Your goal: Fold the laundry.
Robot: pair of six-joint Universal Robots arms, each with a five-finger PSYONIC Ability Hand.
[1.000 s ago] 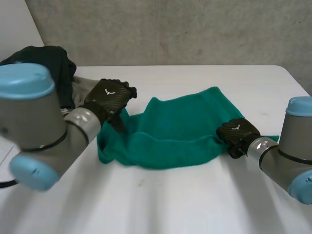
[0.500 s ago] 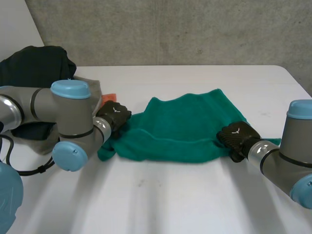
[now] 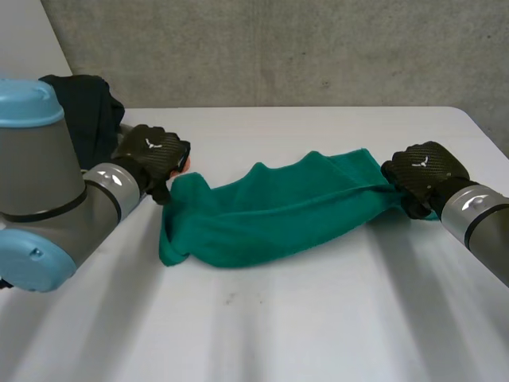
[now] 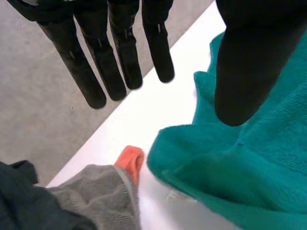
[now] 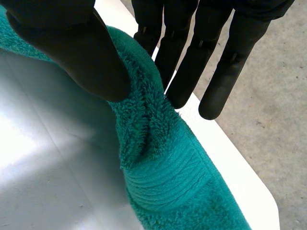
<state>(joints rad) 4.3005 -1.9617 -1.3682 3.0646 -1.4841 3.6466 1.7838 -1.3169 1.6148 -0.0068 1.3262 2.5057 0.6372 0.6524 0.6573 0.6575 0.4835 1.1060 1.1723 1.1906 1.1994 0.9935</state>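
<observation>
A green towel (image 3: 278,211) lies stretched in a rumpled band across the white table (image 3: 318,326). My right hand (image 3: 421,171) holds its right end up off the table; in the right wrist view the thumb (image 5: 81,48) and fingers pinch a fold of the towel (image 5: 163,177). My left hand (image 3: 151,153) hovers just beyond the towel's left end. In the left wrist view its fingers (image 4: 120,62) are straight and spread from the thumb, with nothing between them, and the towel (image 4: 249,163) lies under the thumb.
A dark garment (image 3: 83,111) is heaped at the table's back left, with a grey cloth (image 4: 96,196) beside it and a small orange piece (image 4: 130,160) at the grey cloth's edge. The table's far edge runs close behind both hands.
My right hand has risen and drawn back to the right with the towel's end, pulling the towel longer. My left hand has come off the towel's left end and its fingers have straightened.
</observation>
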